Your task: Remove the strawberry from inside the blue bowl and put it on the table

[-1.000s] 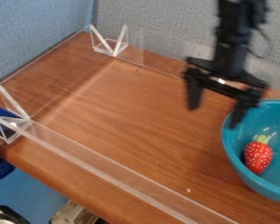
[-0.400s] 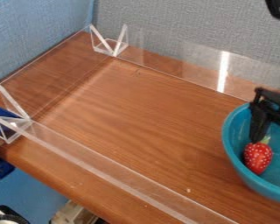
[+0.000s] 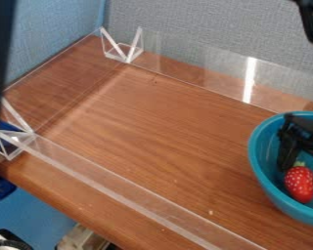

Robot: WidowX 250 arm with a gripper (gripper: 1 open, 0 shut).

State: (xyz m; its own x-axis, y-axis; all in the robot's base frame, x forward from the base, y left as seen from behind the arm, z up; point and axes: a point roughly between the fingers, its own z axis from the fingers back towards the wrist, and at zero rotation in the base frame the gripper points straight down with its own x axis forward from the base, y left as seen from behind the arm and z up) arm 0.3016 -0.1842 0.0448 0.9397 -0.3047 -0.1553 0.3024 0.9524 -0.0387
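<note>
Strawberry (image 3: 300,183) lies inside blue bowl (image 3: 266,166), frame 4 o'clock. Gripper (image 3: 305,156) directly above, fingers spread wide, empty. Berry judged light, soft, bruisable: pinch gently across widest red flanks, below leafy top. Table (image 3: 146,127) awaits placement.

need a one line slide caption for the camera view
Open gripper lowered into the blue bowl just above the strawberry, at the right edge of the wood-grain table.

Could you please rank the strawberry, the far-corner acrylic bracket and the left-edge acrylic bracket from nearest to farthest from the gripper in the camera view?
1. Strawberry, in the blue bowl, right below the open gripper.
2. Far-corner bracket, top of the table.
3. Left-edge bracket, far left.
</note>
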